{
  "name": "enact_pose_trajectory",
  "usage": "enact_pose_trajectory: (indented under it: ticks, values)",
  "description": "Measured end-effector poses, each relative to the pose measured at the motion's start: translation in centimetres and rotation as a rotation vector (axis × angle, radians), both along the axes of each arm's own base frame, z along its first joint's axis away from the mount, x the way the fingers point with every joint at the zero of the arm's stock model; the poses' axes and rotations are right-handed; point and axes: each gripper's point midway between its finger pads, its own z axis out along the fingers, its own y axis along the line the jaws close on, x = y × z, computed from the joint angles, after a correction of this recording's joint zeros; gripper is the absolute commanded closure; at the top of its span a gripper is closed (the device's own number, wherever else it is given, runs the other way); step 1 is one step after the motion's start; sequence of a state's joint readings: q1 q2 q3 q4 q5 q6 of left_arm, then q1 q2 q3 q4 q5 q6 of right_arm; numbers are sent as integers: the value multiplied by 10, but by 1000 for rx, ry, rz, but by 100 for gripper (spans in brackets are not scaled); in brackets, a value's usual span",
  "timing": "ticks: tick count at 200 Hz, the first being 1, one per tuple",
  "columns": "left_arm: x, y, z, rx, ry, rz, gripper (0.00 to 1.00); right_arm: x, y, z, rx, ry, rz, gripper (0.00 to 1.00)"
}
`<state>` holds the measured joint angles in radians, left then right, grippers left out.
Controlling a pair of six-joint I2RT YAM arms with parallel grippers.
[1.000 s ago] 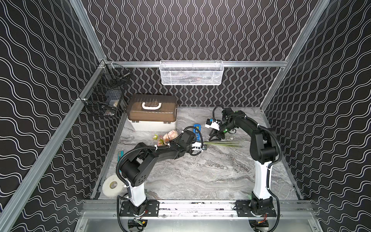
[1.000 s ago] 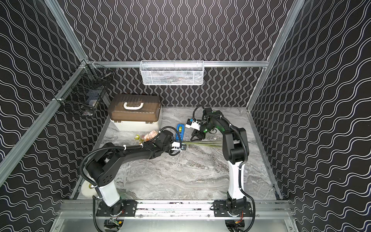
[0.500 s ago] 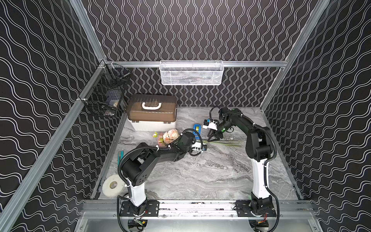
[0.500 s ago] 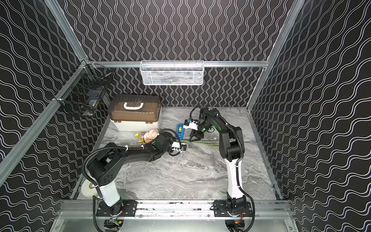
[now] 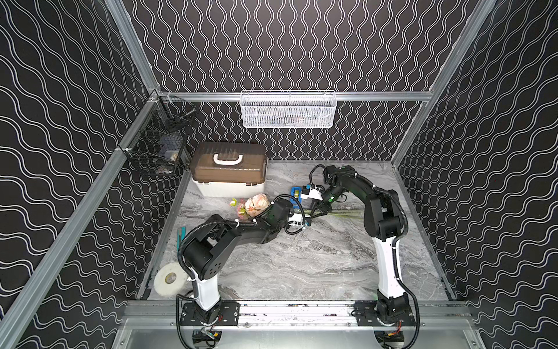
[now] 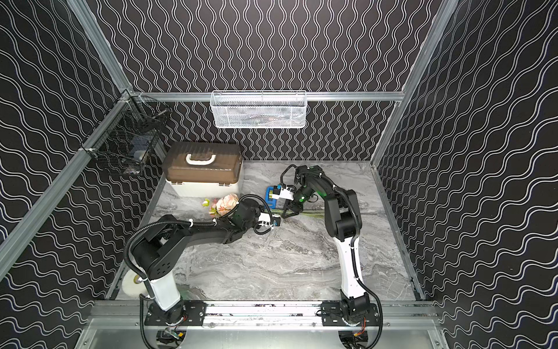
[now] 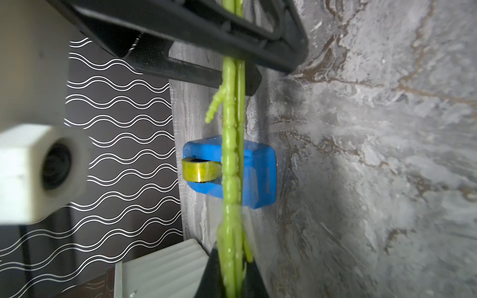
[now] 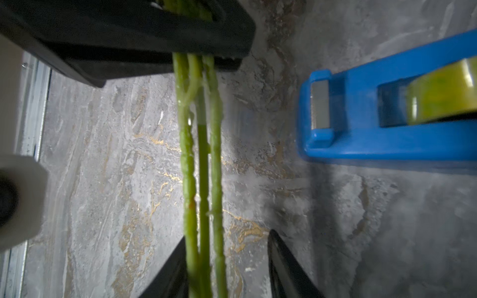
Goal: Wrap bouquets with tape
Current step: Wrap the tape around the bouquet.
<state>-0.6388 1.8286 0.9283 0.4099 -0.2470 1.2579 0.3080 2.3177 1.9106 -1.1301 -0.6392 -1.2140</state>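
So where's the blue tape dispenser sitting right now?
In both top views the tape dispenser stands toward the table's back, right of the brown-lidded box, just behind the bouquet stems.

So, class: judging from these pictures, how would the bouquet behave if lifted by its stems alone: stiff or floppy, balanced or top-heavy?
Probably fairly stiff: the stems are long and thin but stay nearly straight. Likely top-heavy, since the flower heads bunch at one end. The separate stems may also splay apart; gaps show between them.
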Motion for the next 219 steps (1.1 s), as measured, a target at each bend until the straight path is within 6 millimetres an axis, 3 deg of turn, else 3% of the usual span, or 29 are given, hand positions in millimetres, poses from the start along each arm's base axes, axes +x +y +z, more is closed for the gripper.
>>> enact_pose_trajectory:
  ticks: [6,15,22,47,65,89,116,150,194,219]
  values:
    - [0,0,0,0,-1,0,100,0,0,-1,-3,-10,2,69]
    - [0,0,1,0,-2,2,100,-1,-1,-3,-8,-22,5,90]
    - [0,1,1,1,-3,4,100,-3,-1,-3,-11,-29,7,100]
    - [2,3,2,-10,0,11,100,-6,-2,3,-9,-81,34,100]
    - [2,0,4,-41,5,10,75,-3,-3,5,-7,-121,47,100]
    - [-2,-1,7,-82,32,0,56,-4,-6,0,-19,-170,71,100]
    - [-10,2,26,-166,87,-10,39,-9,-6,-1,-9,-225,89,100]
    - [-26,7,56,-258,198,-55,37,-9,-4,-2,0,-309,105,100]
    - [-49,11,68,-283,406,-121,38,-3,0,-9,-11,-436,126,100]
    - [-47,10,72,-304,490,-117,39,-2,2,-7,-13,-536,129,100]
